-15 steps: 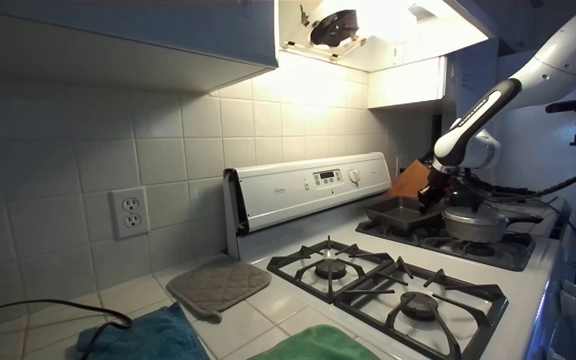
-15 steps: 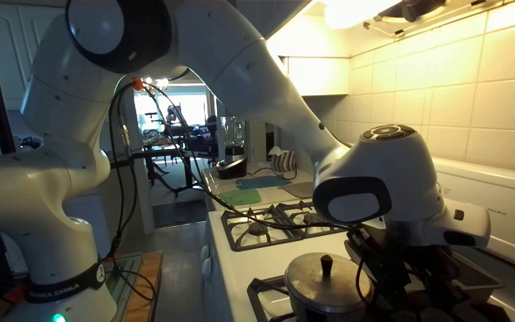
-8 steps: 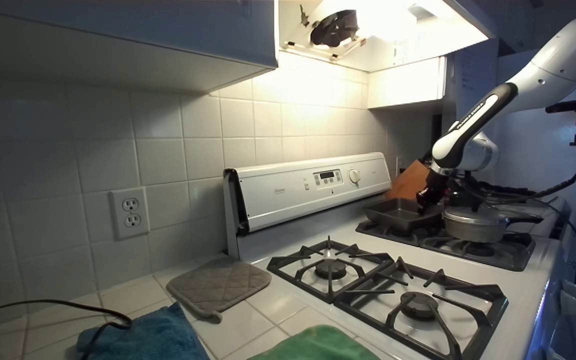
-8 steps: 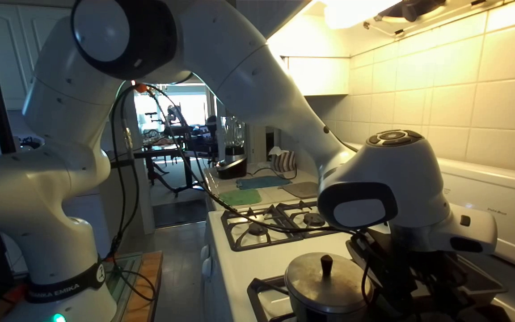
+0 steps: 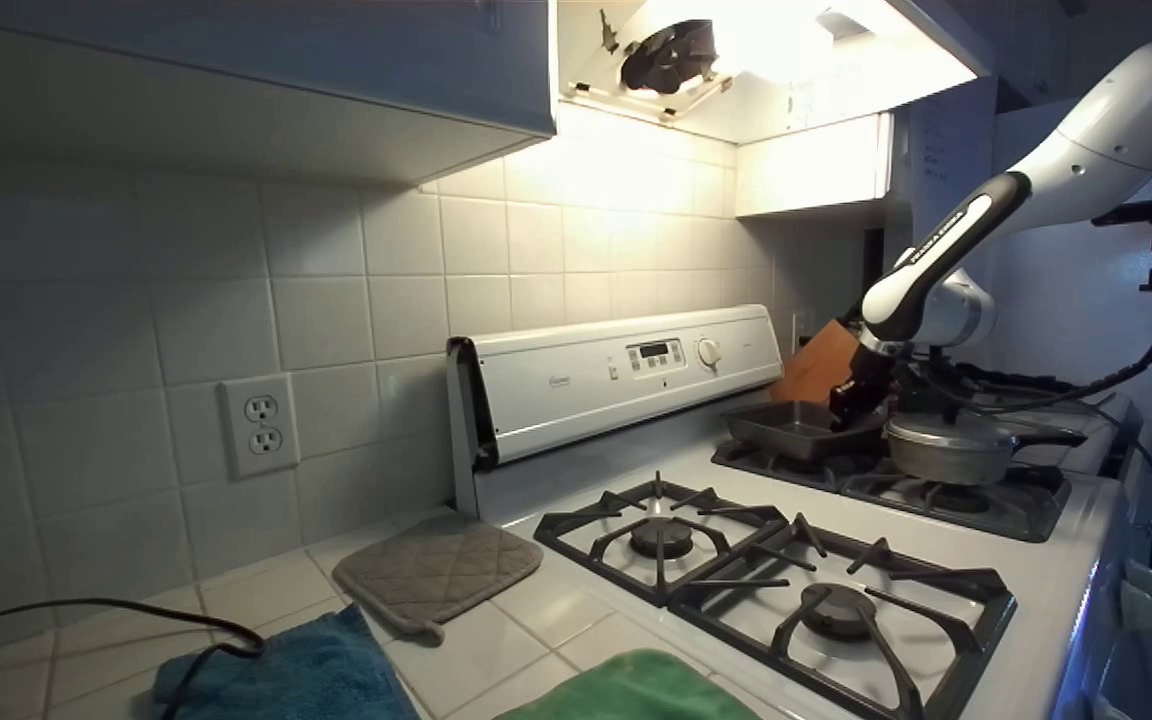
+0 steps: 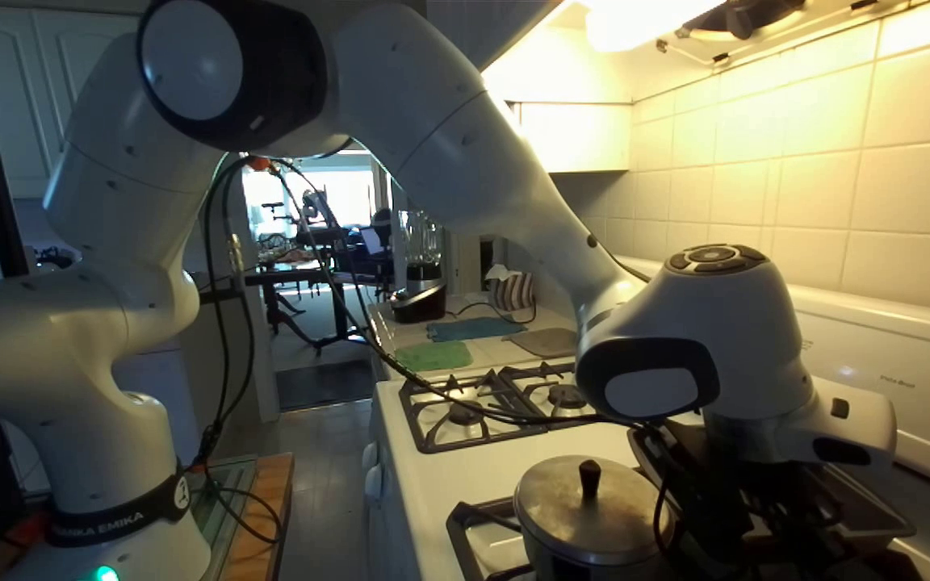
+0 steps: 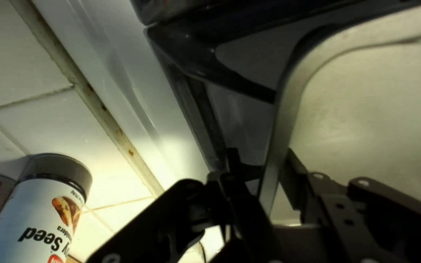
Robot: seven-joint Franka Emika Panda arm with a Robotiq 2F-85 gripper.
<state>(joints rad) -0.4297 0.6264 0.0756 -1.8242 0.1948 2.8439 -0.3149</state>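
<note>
A dark square baking pan (image 5: pixel 796 432) sits on the rear burner grate in an exterior view, partly behind my gripper (image 5: pixel 844 408). In the wrist view, the gripper (image 7: pixel 263 157) straddles the pan's pale rim (image 7: pixel 280 120). One finger (image 7: pixel 234 159) stands outside the pan wall and the other reaches over the pan's inside. The jaws stand partly apart, with a gap between the outer finger and the rim. Whether the inner finger touches the rim I cannot tell. The arm hides much of the pan (image 6: pixel 869 502) in an exterior view.
A lidded metal pot (image 5: pixel 954 448) stands right beside the pan, its black handle (image 5: pixel 1046 436) pointing outward. A knife block (image 5: pixel 821 362) is behind. The stove's back panel (image 5: pixel 626 380) rises along the wall. In the wrist view, a seed canister (image 7: pixel 46 212) stands on the tiled counter.
The arm has shifted slightly, and the pan with it, a little to the left in an exterior view. The jaws have come somewhat apart at the rim.
</note>
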